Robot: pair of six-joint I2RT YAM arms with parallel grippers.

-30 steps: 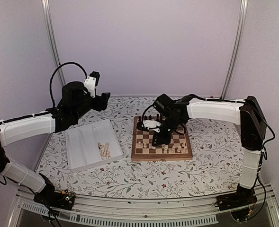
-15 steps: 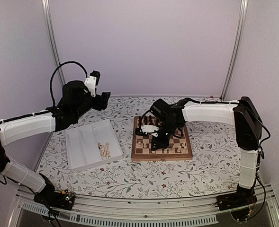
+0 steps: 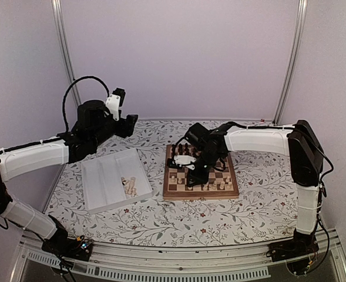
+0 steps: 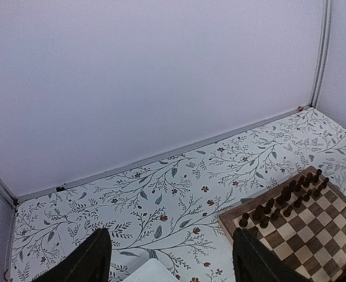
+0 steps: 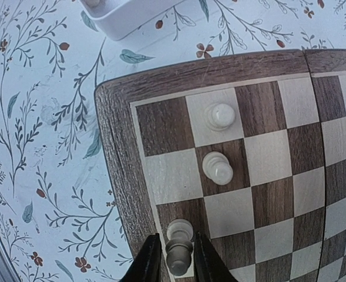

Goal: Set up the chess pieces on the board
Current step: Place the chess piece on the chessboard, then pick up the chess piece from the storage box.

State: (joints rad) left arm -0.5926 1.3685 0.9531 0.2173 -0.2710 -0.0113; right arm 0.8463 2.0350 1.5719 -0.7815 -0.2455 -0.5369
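Three pale chess pieces (image 5: 218, 117) show in the right wrist view, all near the board's (image 5: 123, 164) left-hand frame: two stand free on neighbouring squares of one rank, and a third (image 5: 178, 254) stands on a dark square between the fingertips of the right end effector (image 5: 175, 261). Its jaws are narrow and flank this piece closely; whether the pads grip it or have just let go cannot be told. Step in hand, by judgement: seating one pale piece on its square at the board's near-left corner. The next move calls for parting the jaws enough to clear the piece and lifting straight up so it is not tipped, then returning to the tray (image 3: 102, 176) for another. In the top view the board (image 3: 175, 192) lies on the floral counter (image 3: 255, 200) right of centre, with a row of pale pieces along its near edge and dark pieces (image 4: 281, 202) along the far edge in two rows; exact counts are too small to read. A few pale pieces (image 3: 129, 185), about four, lie in the white tray just left of the board. One left end effector (image 4: 170, 258) hangs well above the counter, jaws wide and empty
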